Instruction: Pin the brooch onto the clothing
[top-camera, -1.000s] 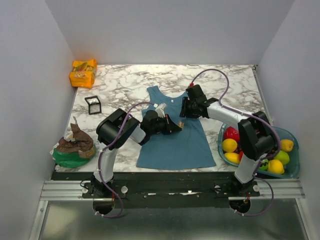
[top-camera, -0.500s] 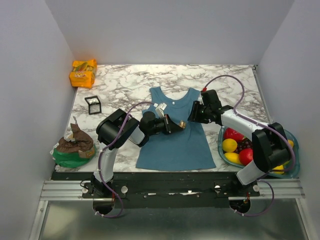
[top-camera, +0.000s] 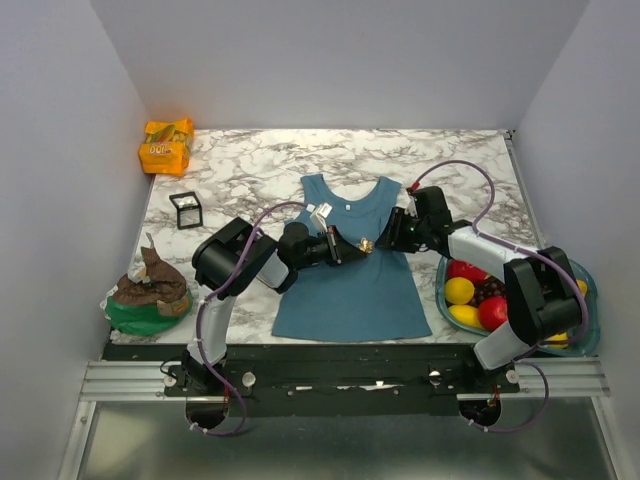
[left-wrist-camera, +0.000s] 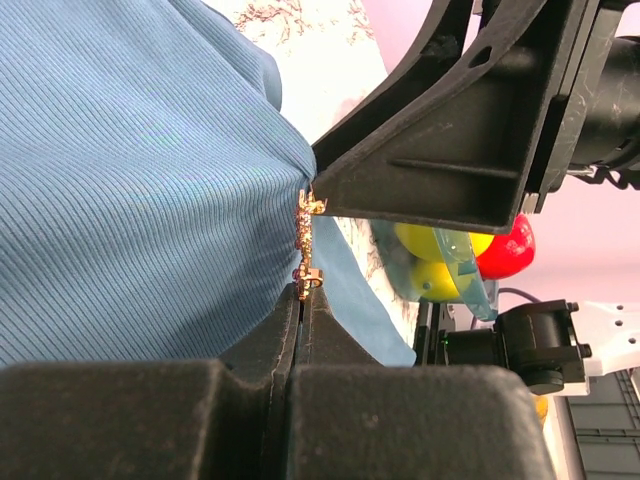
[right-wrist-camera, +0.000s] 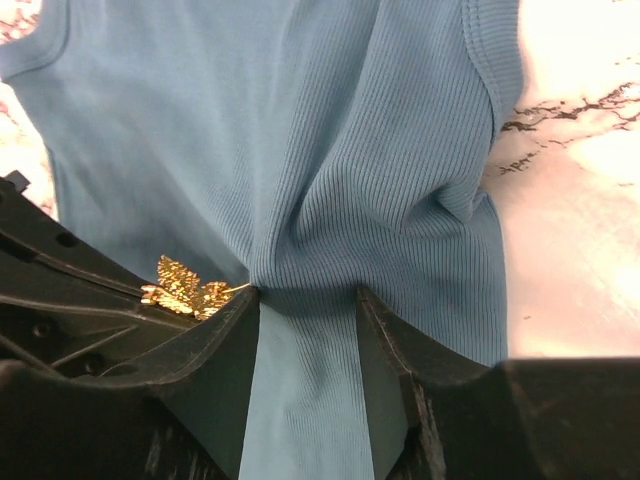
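The left hand (left-wrist-camera: 303, 312) has its fingers pressed together on the brooch (left-wrist-camera: 305, 245), pinching it by its lower end so that most of it stands clear beyond the fingertips. From that wrist the brooch is seen edge-on, a thin gold strip with a touch of red. Its long axis runs straight out along the line of the fingers. From the other wrist it shows its face, gold and leaf-like, with a fine pin reaching off it toward the cloth.

The brooch hangs over the upper middle of the clothing (right-wrist-camera: 300, 130), a little below the neckline and toward the armhole on the robot's right. There the clothing is drawn up into a gathered ridge, and the pin's tip sits at the foot of that ridge. Whether it has entered the knit I cannot tell.

The right hand (right-wrist-camera: 307, 305) reaches onto the clothing from that same armhole side, its fingers spread with the ridge between them. Whether they squeeze the fold or only bracket it is not clear. One of its fingers lies just beside the brooch.

So the cloth lies directly ahead of the left hand, along the pin's own line, and that hand looks like the one to drive. The push likely needs to follow that axis into the ridge while the right hand braces. Away from the ridge the clothing lies flat on the tabletop (right-wrist-camera: 580, 200).
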